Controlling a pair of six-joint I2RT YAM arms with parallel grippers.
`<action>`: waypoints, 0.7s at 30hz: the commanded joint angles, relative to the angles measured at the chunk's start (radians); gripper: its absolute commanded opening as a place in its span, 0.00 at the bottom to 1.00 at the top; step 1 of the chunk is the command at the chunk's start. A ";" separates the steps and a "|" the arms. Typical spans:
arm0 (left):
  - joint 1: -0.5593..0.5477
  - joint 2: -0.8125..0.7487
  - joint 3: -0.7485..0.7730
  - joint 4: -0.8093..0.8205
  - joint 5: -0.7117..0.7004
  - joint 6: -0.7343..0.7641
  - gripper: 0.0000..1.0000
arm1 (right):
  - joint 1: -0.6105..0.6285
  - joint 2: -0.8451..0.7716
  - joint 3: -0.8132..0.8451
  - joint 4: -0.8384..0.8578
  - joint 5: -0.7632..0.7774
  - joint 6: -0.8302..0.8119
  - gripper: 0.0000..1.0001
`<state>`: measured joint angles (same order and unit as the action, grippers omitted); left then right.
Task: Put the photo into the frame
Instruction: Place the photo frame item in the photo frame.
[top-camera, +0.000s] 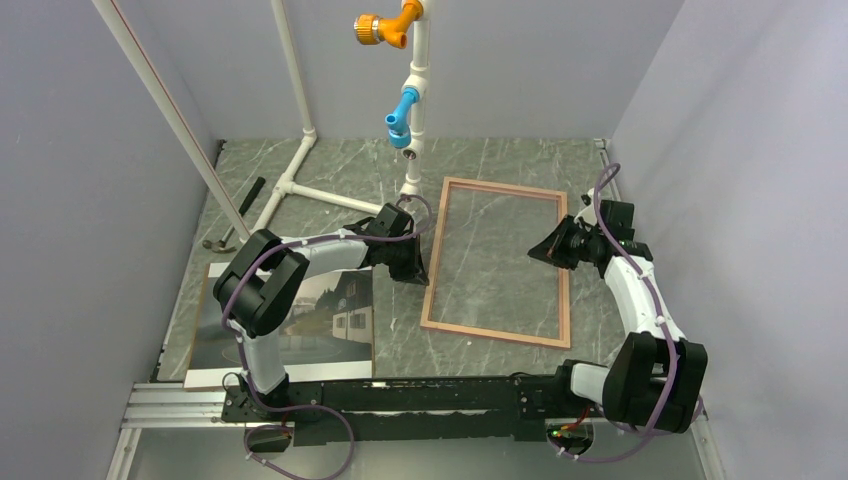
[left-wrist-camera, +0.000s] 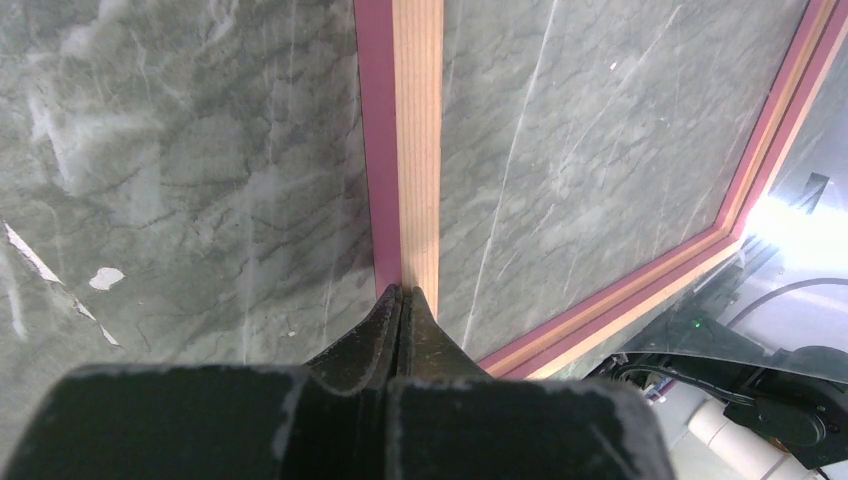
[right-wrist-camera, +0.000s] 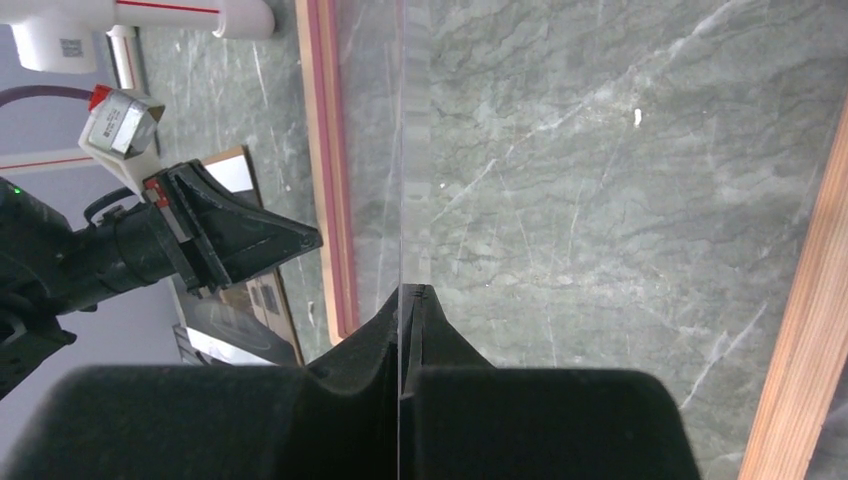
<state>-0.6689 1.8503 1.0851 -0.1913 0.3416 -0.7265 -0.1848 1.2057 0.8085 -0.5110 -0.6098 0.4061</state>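
The frame (top-camera: 562, 300) lies flat on the marble table with its tan wood side up. Its pink side shows along the rail (left-wrist-camera: 420, 150) in the left wrist view. My left gripper (top-camera: 418, 274) is shut, and its tips (left-wrist-camera: 403, 292) rest against the frame's left rail without holding anything. My right gripper (top-camera: 547, 250) is shut on the right edge of the clear pane (right-wrist-camera: 400, 150), which runs edge-on between its jaws above the frame's opening. The photo (top-camera: 335, 305), a white house under a grey sky, lies at the front left, partly under my left arm.
A brown backing board (top-camera: 200, 340) lies under the photo. A white pipe stand (top-camera: 300, 185) with blue (top-camera: 403, 115) and orange (top-camera: 385, 25) fittings occupies the back. A hammer (top-camera: 235, 215) lies by the left wall. A metal rail (top-camera: 180, 405) runs along the near edge.
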 joint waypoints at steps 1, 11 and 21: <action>-0.011 0.077 -0.021 -0.041 -0.096 0.035 0.00 | 0.015 0.002 -0.011 0.042 -0.131 0.052 0.00; -0.012 0.085 -0.015 -0.046 -0.094 0.034 0.00 | 0.014 -0.007 -0.029 0.189 -0.285 0.151 0.00; -0.011 0.086 -0.016 -0.045 -0.093 0.035 0.00 | 0.000 -0.014 -0.049 0.202 -0.290 0.144 0.00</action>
<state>-0.6682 1.8561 1.0946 -0.2035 0.3439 -0.7265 -0.1974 1.1782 0.7780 -0.3042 -0.8619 0.5587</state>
